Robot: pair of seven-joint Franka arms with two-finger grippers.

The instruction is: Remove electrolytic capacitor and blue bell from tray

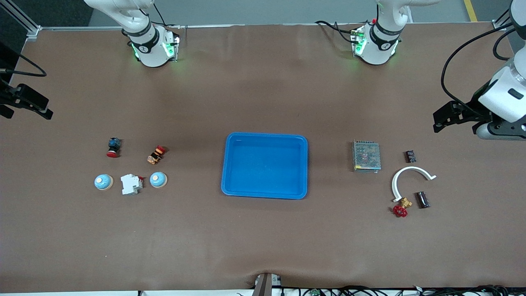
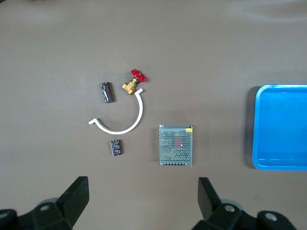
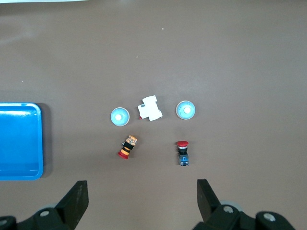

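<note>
A blue tray [image 1: 265, 193] sat mid-table as both arms waited. The left gripper [image 2: 142, 201] hung wide open and empty over its end of the table, above a capacitor [image 1: 422, 200] lying beside a red-handled valve [image 1: 401, 208]; the right gripper [image 3: 141, 201], cut off at the front view's edge, likewise stood open and empty, above two bells [image 1: 158, 179] flanking a white breaker [image 1: 131, 184].
</note>
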